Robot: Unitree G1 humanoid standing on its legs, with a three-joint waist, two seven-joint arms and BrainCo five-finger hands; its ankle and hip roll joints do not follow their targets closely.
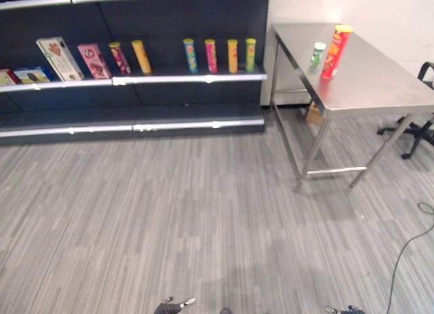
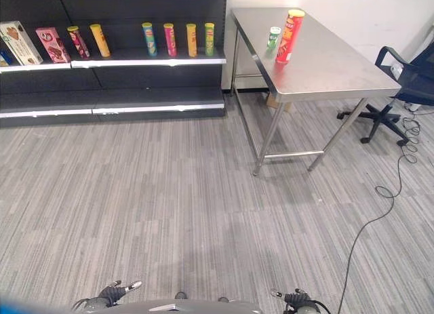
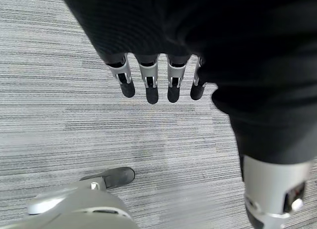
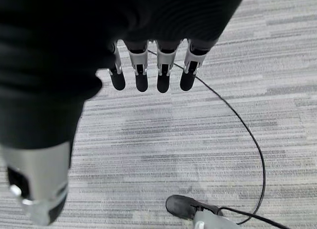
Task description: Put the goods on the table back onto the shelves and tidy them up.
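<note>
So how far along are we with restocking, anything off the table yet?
Six canisters and some boxes already stand on the shelf. Nothing is in hand: the left hand and right hand hang open over the floor. Still left: the tall red canister and the small green can standing on the steel table.

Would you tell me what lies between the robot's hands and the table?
Only bare grey floor lies between the hands and the table, per the right eye view.
</note>
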